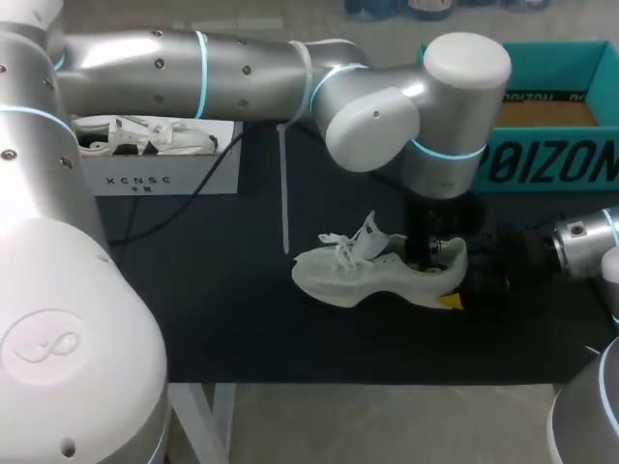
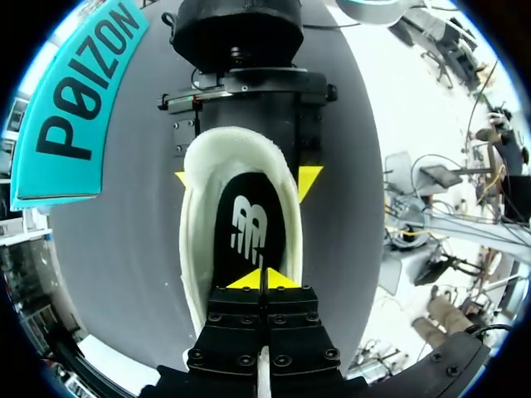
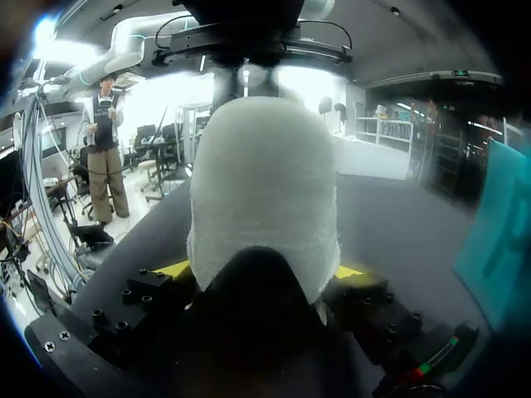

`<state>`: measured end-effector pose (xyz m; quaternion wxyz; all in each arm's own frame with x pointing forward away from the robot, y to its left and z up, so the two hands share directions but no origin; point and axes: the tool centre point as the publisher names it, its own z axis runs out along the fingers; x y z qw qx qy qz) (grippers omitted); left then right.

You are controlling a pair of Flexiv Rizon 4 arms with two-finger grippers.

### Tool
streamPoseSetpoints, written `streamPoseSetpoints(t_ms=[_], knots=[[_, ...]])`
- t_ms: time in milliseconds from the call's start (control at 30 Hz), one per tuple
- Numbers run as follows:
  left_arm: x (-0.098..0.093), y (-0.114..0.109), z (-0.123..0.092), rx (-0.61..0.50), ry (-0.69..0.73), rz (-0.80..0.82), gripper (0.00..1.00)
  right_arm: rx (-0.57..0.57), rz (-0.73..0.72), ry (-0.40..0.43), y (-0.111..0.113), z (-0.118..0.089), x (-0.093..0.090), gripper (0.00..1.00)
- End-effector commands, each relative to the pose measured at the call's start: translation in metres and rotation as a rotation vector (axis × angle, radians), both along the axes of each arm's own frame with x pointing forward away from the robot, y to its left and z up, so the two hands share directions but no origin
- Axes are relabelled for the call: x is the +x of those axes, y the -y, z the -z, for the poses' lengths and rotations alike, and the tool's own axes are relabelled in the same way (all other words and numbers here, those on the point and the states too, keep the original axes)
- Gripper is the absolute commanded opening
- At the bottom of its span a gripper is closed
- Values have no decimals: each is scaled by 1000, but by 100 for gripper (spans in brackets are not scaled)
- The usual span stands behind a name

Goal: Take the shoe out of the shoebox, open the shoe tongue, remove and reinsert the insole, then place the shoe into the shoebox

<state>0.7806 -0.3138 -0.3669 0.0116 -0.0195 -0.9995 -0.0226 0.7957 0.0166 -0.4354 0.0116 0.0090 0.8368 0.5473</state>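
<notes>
- Shoe (image 1: 372,275) is out on the black mat (image 1: 232,319), lying right of centre. It's a white trainer, toe towards our left side, heel towards our right arm.
- Laces (image 1: 340,242) are loose and the tongue (image 1: 368,232) stands up off the opening.
- Right gripper (image 3: 264,274) comes in low from the right. One finger sits on each side of the heel, both touching, so it's clamped on the shoe. The yellow tips only just show past the heel.
- Our left arm reaches across from the left and points down into the shoe opening.
- Left gripper (image 2: 264,280) has its tips pressed together with only a hairline between them. They sit right at the insole (image 2: 249,228), at the end farther from the heel.
- We can't tell whether those tips have nipped the insole edge or just rest on it.
- Insole is black with a white logo and lies inside the shoe, seen through the opening.
- Teal box (image 1: 571,50) sits open at the back right, behind the shoe and apart from it.
- White box (image 1: 160,179) is at the back left, well apart, with another white shoe (image 1: 145,135) inside.
</notes>
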Motion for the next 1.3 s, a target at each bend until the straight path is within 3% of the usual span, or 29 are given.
streamPoseSetpoints(t_ms=[33, 567, 600, 633, 700, 733, 900, 1100, 1300], knots=[[-3, -2, 8, 6, -5, -3, 0, -3, 2, 0, -3, 5, 0, 0], [-11, -2, 24, 41, -2, 8, 0, -3, 2, 0, -3, 5, 0, 0], [-11, -2, 24, 43, 0, 7, 5, -3, 2, 0, -3, 5, 0, 0], [-11, -2, 24, 41, 2, 15, 19, -3, 2, 0, -3, 5, 0, 0], [-10, -1, 24, 47, 10, 16, 36, -3, 2, 0, -3, 5, 0, 0], [-10, -1, 24, 48, 10, 16, 38, -3, 2, 0, -3, 5, 0, 0], [-10, 0, 25, 52, 12, 21, 40, -3, 2, 0, -3, 5, 0, 0], [-9, 1, 28, 61, 19, 26, 32, -3, 2, 0, -3, 5, 0, 0], [-5, 0, 43, 69, 58, 28, 39, -3, 2, 0, -3, 5, 0, 0]])
